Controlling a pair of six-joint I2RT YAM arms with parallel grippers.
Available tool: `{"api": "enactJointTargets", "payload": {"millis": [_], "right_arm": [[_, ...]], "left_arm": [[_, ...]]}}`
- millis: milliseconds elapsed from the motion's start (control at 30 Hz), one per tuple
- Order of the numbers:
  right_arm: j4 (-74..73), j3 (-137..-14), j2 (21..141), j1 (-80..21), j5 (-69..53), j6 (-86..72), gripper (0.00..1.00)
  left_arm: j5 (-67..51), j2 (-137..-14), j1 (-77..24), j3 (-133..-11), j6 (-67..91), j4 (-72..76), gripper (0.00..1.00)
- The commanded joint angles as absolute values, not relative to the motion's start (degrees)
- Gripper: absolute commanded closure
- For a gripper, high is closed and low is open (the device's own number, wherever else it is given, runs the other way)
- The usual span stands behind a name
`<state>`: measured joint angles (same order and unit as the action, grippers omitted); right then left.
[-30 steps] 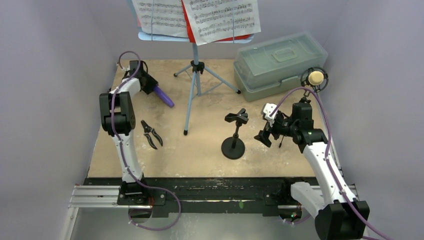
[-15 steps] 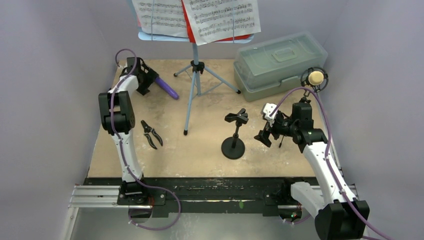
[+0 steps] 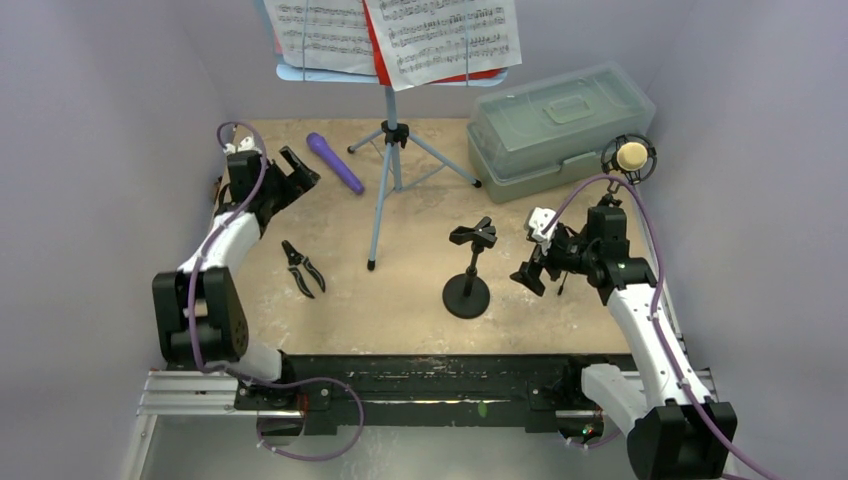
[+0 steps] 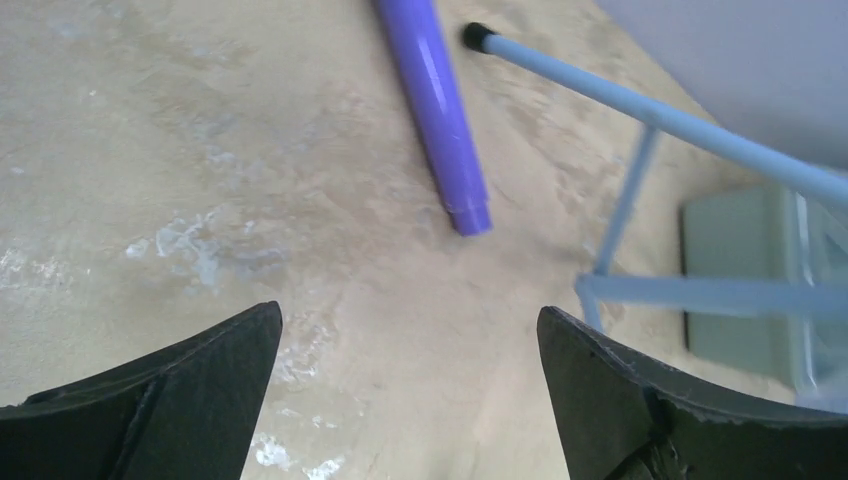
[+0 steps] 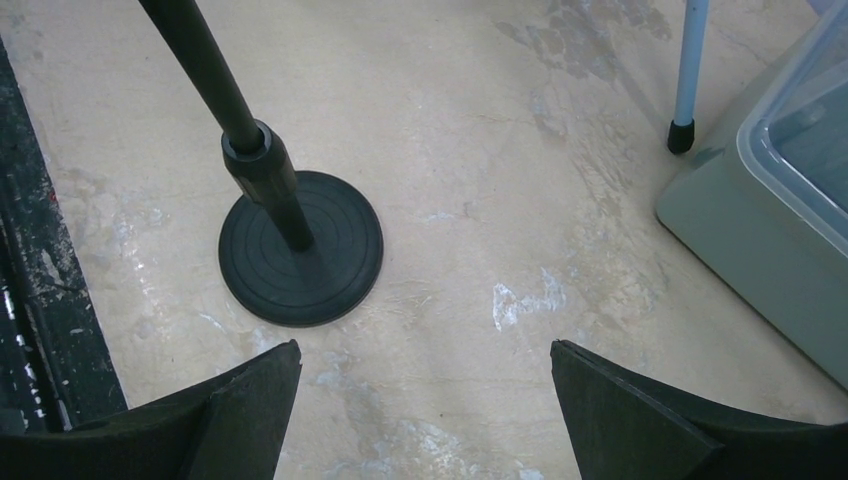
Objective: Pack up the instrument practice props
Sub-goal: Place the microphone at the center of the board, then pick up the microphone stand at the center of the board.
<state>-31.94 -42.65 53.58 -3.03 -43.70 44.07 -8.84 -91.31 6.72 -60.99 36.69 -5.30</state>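
A purple microphone (image 3: 334, 162) lies flat on the table at the back left, free of any grip; in the left wrist view the microphone (image 4: 437, 100) lies ahead of the fingers. My left gripper (image 3: 303, 167) (image 4: 410, 330) is open and empty, just left of it. The pale-blue music rack (image 3: 385, 180) stands at the back with sheet-music pages (image 3: 400, 35) on it. A black round-base mic holder (image 3: 467, 270) (image 5: 300, 250) stands mid-table. My right gripper (image 3: 525, 274) (image 5: 425, 360) hangs open and empty just right of it. A tan microphone (image 3: 631, 157) sits in a ring holder at the right.
A translucent grey-green lidded box (image 3: 558, 125) (image 5: 780, 200) sits at the back right. A black pliers-like clip (image 3: 302, 268) lies at the left. The rack's legs (image 4: 650, 115) spread over the table near the purple microphone; one foot (image 5: 682, 135) stands next to the box.
My left gripper opened and let go of the purple microphone, then drew back to the left and toward the front. The microphone now lies by the rack's leg. The right arm stayed still.
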Motion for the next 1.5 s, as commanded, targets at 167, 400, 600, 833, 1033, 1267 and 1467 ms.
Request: {"api": "enactJointTargets", "payload": {"millis": [167, 400, 600, 833, 1033, 1267, 1467], "right_arm": [[-35.8, -43.2, 53.8, -0.6, -51.4, 49.0, 0.01], [-37.7, -42.8, 54.6, 2.0, -53.8, 51.8, 0.01], [-39.8, -41.9, 54.6, 3.2, -56.6, 56.0, 0.01], [-42.2, -41.5, 54.5, 3.3, -58.0, 60.2, 0.01], [-43.7, -41.4, 54.5, 3.3, -58.6, 62.6, 0.01], [-45.1, -41.8, 55.3, 3.3, -59.1, 64.1, 0.01], [-47.2, -42.2, 55.1, 3.3, -59.7, 66.5, 0.01]], "left_arm": [[-32.8, -71.6, 6.8, -42.8, 31.8, 16.7, 0.0], [-30.5, -62.7, -1.4, -44.8, 19.3, 7.2, 0.03], [-29.9, -54.2, -3.7, -40.9, 19.5, 10.3, 0.02], [-37.9, -55.5, -3.8, -38.2, 28.3, 18.8, 0.0], [-37.8, -55.3, -3.8, -38.0, 27.9, 17.7, 0.0], [-45.0, -56.0, -4.3, -35.2, 31.2, 26.9, 0.03], [-44.5, -52.4, -12.7, -33.4, 26.6, 28.5, 0.04]]}}
